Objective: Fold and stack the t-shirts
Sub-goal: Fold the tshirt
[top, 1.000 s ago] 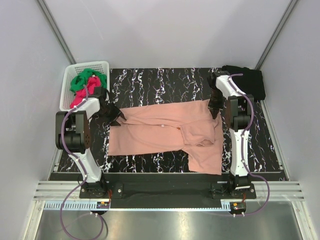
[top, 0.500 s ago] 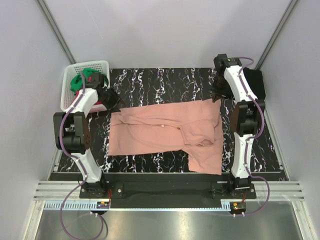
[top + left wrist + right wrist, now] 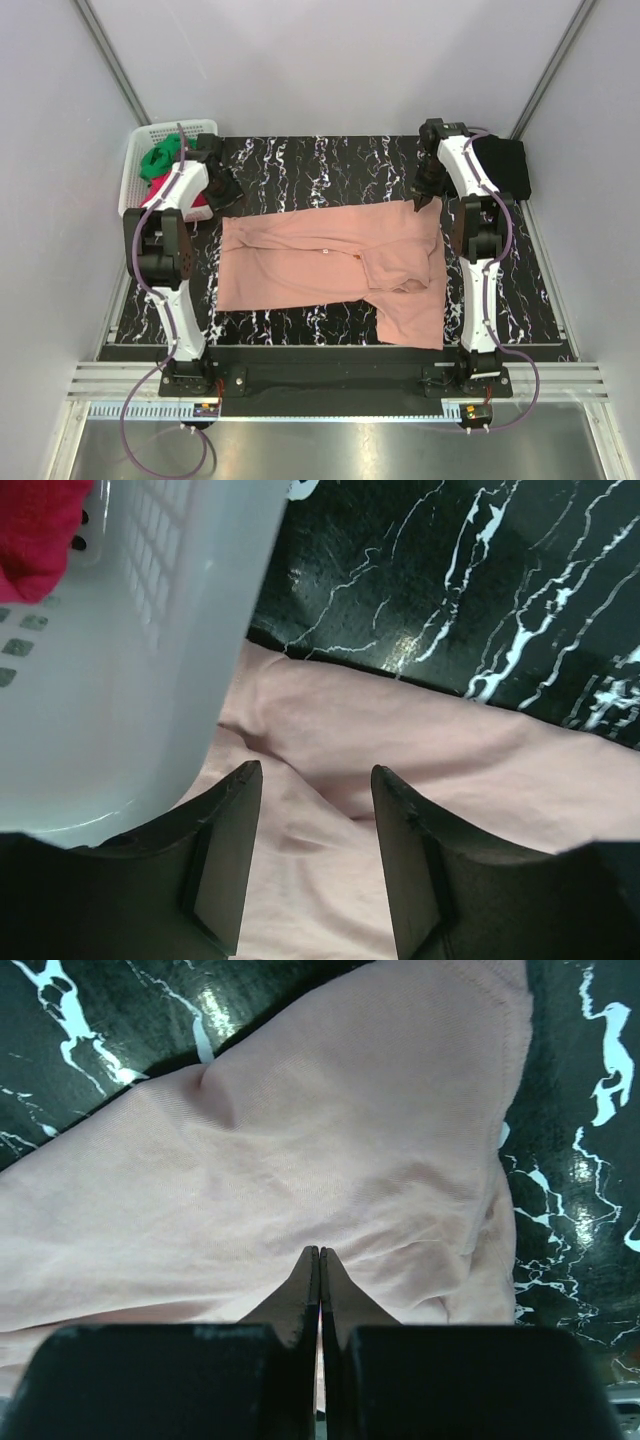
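The salmon-pink t-shirt [image 3: 330, 260] lies spread across the black marble table, with a rumpled fold at its right side and a flap reaching the near edge. Its chest print does not show. My left gripper [image 3: 228, 192] is open and empty, hovering over the shirt's far left corner [image 3: 400, 780] right beside the basket. My right gripper [image 3: 420, 197] is shut with nothing between its fingers, just above the shirt's far right corner [image 3: 300, 1140].
A white basket [image 3: 135, 170] at the far left holds a green t-shirt [image 3: 160, 160] and a magenta-red one [image 3: 35, 530]; its wall [image 3: 150, 680] fills the left of the left wrist view. A black t-shirt [image 3: 505, 165] lies at the far right.
Both grippers have lifted off the shirt's far corners and pulled back toward the far side. The left one now sits by the basket. The shirt has stayed flat in place.
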Controlling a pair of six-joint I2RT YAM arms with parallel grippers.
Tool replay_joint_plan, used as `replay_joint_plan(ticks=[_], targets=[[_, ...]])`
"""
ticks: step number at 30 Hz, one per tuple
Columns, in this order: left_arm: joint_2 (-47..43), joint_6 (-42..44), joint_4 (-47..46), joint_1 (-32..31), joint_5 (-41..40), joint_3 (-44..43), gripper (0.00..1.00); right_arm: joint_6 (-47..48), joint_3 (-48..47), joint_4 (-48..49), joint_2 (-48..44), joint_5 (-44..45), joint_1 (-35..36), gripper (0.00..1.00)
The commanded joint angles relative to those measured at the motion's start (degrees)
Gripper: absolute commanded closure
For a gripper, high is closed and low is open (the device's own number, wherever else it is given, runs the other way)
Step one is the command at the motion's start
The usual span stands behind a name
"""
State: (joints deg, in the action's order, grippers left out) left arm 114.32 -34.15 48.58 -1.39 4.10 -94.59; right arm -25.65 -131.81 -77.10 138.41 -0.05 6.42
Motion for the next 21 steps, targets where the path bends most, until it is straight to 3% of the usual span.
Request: replay_joint_plan(ticks=[1, 5, 21], targets=[[2.0, 3.8, 2.3, -1.2, -7.2, -3.1, 0.47, 1.0, -2.1, -1.1, -1.4, -2.8, -0.2, 1.00], [5.0, 5.4, 3.5, -2.6, -11.8, -4.7, 0.47, 1.5, -1.8, -0.7, -0.6, -3.4, -0.3, 1.00], [8.6, 2.3, 2.9, -3.1, -16.9, -2.0, 0.48, 0.6, -7.1, -0.7, 8.1, -1.5, -0.4, 1.00]])
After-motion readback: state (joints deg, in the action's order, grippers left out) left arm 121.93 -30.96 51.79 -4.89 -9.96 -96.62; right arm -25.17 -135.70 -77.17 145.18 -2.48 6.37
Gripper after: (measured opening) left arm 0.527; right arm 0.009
